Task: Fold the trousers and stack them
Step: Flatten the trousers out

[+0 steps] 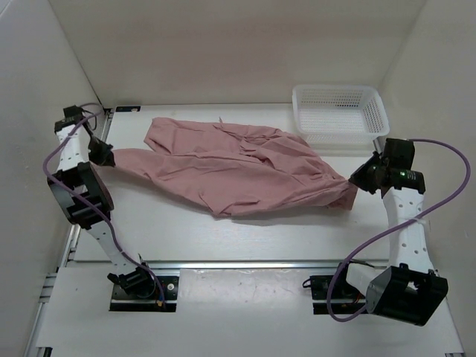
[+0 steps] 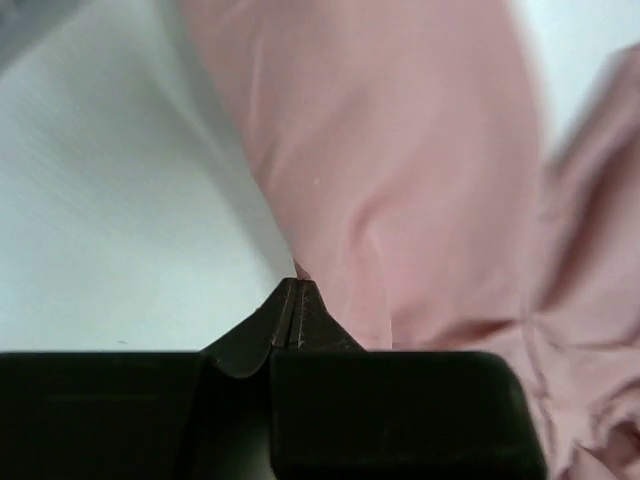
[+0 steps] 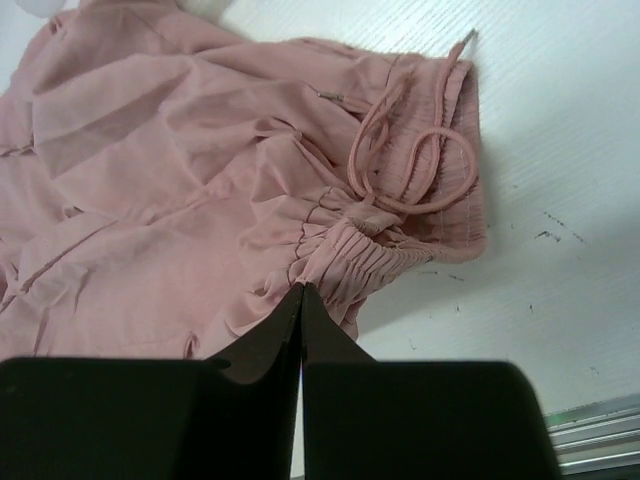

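the dusty-pink trousers point(image 1: 238, 175) lie stretched crosswise over the white table point(image 1: 282, 230), waist to the right and two legs running left, the thin fabric creased all over. the left gripper point(image 1: 108, 158) is pinched closed on the end of the nearer leg by the table's left edge. its wrist view shows the black fingertips point(image 2: 283, 310) pressed together with a scrap of pink at their point, and the cloth beyond is a blur. the right gripper point(image 1: 355, 183) is clamped on the gathered waistband point(image 3: 380, 255), its fingers point(image 3: 280, 325) meeting with no gap where the elastic bunches. a pink drawstring point(image 3: 400, 170) loops loose over the waistband just beyond.

a white mesh basket point(image 1: 338, 93) stands at the far right corner, its near wall just beside the trousers' upper edge; whether they touch cannot be told. plain white walls point(image 1: 223, 52) box in the table on three sides. an aluminium rail point(image 1: 245, 264) runs along the near edge between the arm bases, and purple cables point(image 1: 49, 165) loop off both arms. small dark scuffs point(image 3: 545, 235) mark the tabletop by the waist. how much cloth sits inside either grip is hidden by the fingers.
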Available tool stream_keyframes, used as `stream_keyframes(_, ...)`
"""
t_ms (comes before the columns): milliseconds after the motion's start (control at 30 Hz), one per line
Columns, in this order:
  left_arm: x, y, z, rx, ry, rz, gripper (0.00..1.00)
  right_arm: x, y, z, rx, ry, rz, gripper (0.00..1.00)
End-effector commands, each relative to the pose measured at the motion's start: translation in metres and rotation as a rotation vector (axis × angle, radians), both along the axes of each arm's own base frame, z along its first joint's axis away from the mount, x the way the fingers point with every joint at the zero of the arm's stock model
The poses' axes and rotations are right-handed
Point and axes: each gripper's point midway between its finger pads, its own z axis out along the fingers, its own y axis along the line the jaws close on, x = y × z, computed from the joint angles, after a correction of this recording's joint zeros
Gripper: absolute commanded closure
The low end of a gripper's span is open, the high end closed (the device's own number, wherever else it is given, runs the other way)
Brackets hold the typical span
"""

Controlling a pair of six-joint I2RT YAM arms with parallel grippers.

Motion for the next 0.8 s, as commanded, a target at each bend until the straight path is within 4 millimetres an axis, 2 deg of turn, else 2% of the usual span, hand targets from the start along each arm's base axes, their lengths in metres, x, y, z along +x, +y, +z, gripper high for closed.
stream_keyframes(0, 0.013, 0.006, 0.082, 0.067, -0.165, -0.003, 0.9, 0.02, -0.011, 0.032, -0.042, -0.099, -0.028, 1.0)
stream_keyframes(33, 0.02, 0.008, 0.102, 0.082, -0.212, -0.015, 0.9, 0.023, -0.016, 0.033, -0.042, -0.097, -0.052, 1.0)
stream_keyframes(100, 0.02, 0.005, 0.124, 0.084, -0.242, -0.02, 0.9, 0.036, -0.024, 0.058, -0.046, -0.148, -0.076, 1.0)
stream_keyframes(133, 0.023, 0.006, 0.148, 0.088, -0.304, -0.023, 0.9, 0.041, -0.028, 0.07, -0.045, -0.177, -0.083, 1.0)
stream_keyframes(167, 0.024, 0.003, 0.16, 0.089, -0.338, -0.03, 0.9, 0.042, -0.032, 0.083, -0.051, -0.2, -0.094, 1.0)
stream_keyframes(200, 0.016, 0.004, 0.178, 0.092, -0.377, -0.024, 0.9, 0.044, -0.035, 0.108, -0.072, -0.249, -0.105, 1.0)
stream_keyframes(233, 0.011, 0.005, 0.187, 0.085, -0.41, -0.02, 0.9, 0.043, -0.037, 0.118, -0.084, -0.264, -0.116, 1.0)
stream_keyframes(267, 0.007, 0.003, 0.193, 0.094, -0.428, -0.021, 0.9, 0.039, -0.042, 0.127, -0.118, -0.278, -0.132, 1.0)
stream_keyframes(300, -0.004, 0.003, 0.208, 0.117, -0.465, -0.011, 0.9, 0.033, -0.044, 0.127, -0.128, -0.271, -0.145, 1.0)
stream_keyframes(333, -0.008, 0.0, 0.207, 0.114, -0.47, -0.003, 0.9, 0.026, -0.046, 0.122, -0.156, -0.254, -0.142, 1.0)
stream_keyframes(367, -0.017, 0.006, 0.186, 0.098, -0.437, 0.031, 0.9, 0.015, -0.047, 0.12, -0.17, -0.252, -0.158, 1.0)
stream_keyframes(400, -0.025, 0.004, 0.181, 0.105, -0.426, 0.038, 0.9, 0.007, -0.05, 0.107, -0.182, -0.221, -0.175, 1.0)
stream_keyframes(433, -0.034, 0.008, 0.167, 0.096, -0.387, 0.071, 0.9, -0.007, -0.055, 0.1, -0.207, -0.209, -0.218, 1.0)
stream_keyframes(467, -0.046, 0.01, 0.132, 0.078, -0.302, 0.097, 0.9, -0.019, -0.058, 0.067, -0.205, -0.128, -0.245, 1.0)
stream_keyframes(533, -0.055, 0.005, 0.107, 0.052, -0.251, 0.099, 0.9, -0.041, -0.056, 0.046, -0.191, -0.086, -0.274, 1.0)
stream_keyframes(567, -0.065, 0.0, 0.082, 0.026, -0.193, 0.092, 0.9, -0.048, -0.054, 0.035, -0.188, -0.063, -0.272, 1.0)
stream_keyframes(600, -0.067, -0.004, 0.073, 0.009, -0.179, 0.089, 0.9, -0.056, -0.054, 0.017, -0.182, -0.021, -0.277, 1.0)
stream_keyframes(633, -0.068, -0.013, 0.065, -0.005, -0.165, 0.054, 0.9, -0.062, -0.052, 0.012, -0.172, -0.017, -0.287, 1.0)
stream_keyframes(667, -0.069, -0.029, 0.053, -0.033, -0.144, 0.004, 0.86, -0.064, -0.048, 0.007, -0.158, -0.011, -0.274, 1.0)
stream_keyframes(700, -0.07, -0.039, 0.047, -0.054, -0.133, -0.017, 0.81, -0.067, -0.045, -0.005, -0.144, 0.019, -0.264, 1.0)
stream_keyframes(767, -0.072, -0.051, 0.038, -0.074, -0.116, -0.053, 0.73, -0.069, -0.04, -0.011, -0.125, 0.028, -0.248, 1.0)
